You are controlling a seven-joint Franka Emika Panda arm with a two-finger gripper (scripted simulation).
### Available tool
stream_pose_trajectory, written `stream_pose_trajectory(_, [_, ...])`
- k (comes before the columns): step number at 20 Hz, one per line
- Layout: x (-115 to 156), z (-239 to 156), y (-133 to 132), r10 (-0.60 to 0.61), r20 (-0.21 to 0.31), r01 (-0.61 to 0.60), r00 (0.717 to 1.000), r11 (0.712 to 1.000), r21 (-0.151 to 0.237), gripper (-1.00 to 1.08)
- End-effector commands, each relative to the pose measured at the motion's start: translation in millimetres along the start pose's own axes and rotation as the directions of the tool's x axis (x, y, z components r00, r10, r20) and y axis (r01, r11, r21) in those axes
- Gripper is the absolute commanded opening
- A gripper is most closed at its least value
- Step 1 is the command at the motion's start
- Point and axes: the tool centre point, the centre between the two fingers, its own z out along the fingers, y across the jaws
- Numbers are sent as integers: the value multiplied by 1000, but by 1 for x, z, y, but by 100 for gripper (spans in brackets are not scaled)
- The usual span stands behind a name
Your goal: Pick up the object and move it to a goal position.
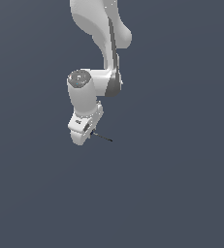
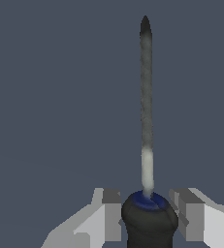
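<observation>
The screwdriver (image 2: 149, 220) has a black handle with a blue collar and a thin dark shaft (image 2: 146, 97) that points away from the wrist. In the wrist view my gripper (image 2: 147, 213) has its grey pads (image 2: 111, 213) against both sides of the black handle, shut on it. In the exterior view the gripper (image 1: 88, 131) hangs below the white arm (image 1: 91, 87), and only the screwdriver's shaft (image 1: 103, 137) shows, sticking out toward the exterior view's right. The handle is hidden by the hand there. I cannot tell the height above the floor.
A plain dark grey-blue surface (image 1: 171, 193) fills both views. No other objects, edges or goal marker show.
</observation>
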Motion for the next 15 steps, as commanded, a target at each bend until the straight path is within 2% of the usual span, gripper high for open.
stream_pose_trajectory(1, [-18,-10,0,-1,-1,1,1000,1000,0,-100])
stream_pose_trajectory(8, [-47,-26,0,-1,-1,1,1000,1000,0,-100])
stream_pose_trajectory(15, [-50,-27,1,-1,-1,1,1000,1000,0,-100])
